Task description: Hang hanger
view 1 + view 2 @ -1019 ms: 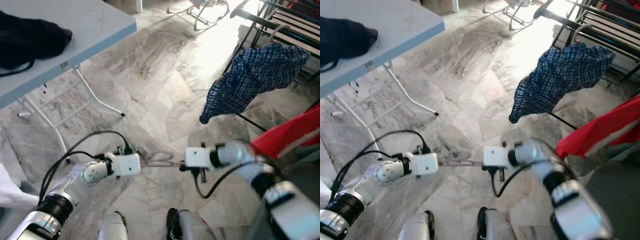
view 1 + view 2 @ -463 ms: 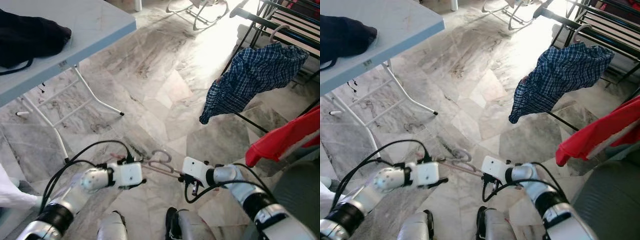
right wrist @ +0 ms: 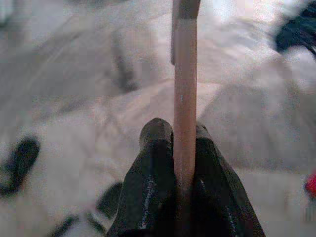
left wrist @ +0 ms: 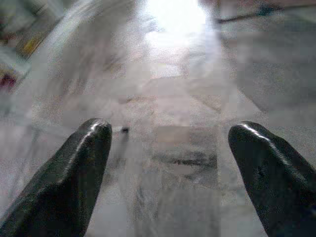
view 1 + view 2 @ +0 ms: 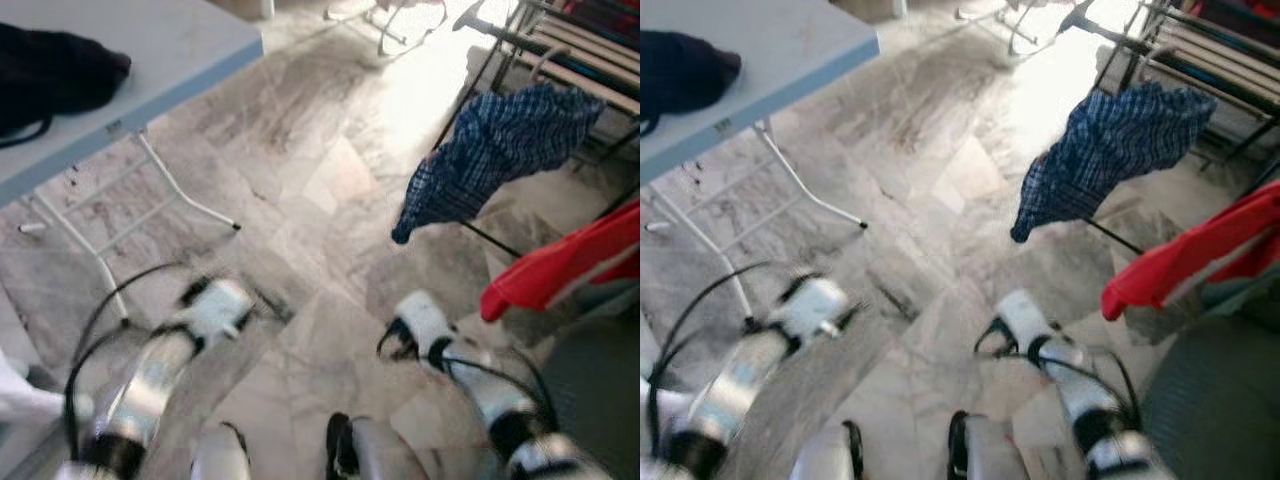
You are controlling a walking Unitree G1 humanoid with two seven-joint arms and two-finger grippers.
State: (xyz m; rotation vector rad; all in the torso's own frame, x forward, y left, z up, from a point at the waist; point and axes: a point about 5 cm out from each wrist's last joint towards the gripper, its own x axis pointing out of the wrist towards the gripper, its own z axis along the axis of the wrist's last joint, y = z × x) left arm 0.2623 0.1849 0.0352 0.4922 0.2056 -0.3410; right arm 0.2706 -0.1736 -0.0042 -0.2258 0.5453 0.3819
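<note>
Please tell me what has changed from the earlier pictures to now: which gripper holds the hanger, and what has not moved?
The left gripper has let go of the hanger: its fingers now stand open with nothing between them. The two arms have drawn apart, and the right gripper remains shut on the hanger. The checked shirt on the drying rack, the red garment and the folding table stayed in place.

Table (image 5: 190, 45) sits off to the left with a garment (image 5: 50, 70) on it, rack (image 5: 560, 60) with a shirt (image 5: 500, 150) over on the right.
</note>
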